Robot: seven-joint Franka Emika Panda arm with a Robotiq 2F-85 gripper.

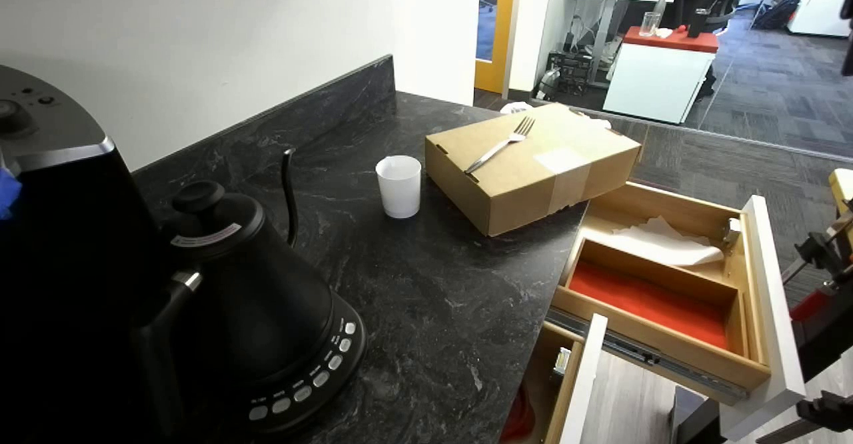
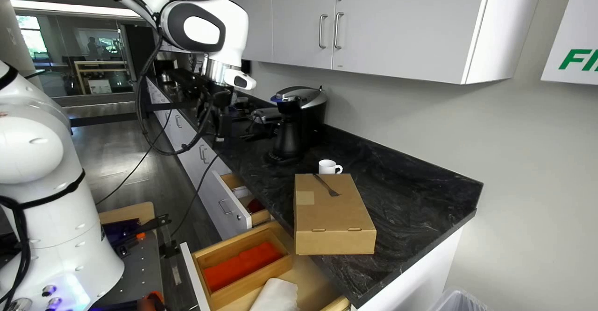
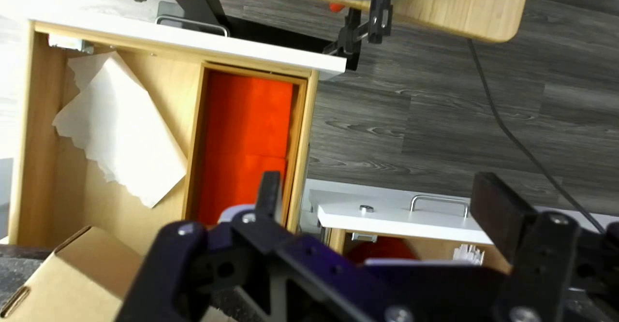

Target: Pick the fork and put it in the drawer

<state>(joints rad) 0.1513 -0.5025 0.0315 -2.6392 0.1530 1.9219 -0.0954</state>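
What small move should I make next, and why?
I'd probably bring the open gripper across toward the cardboard box: the fork lies on the box's top and isn't visible in the wrist view, the gripper holds nothing, and the drawer is already open.

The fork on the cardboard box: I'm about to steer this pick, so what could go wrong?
The slim fork lies on the cardboard box; the open hand might skim over it. The box juts past the countertop edge, so a push could tip it toward the open drawer. The nearby white mug could get knocked.
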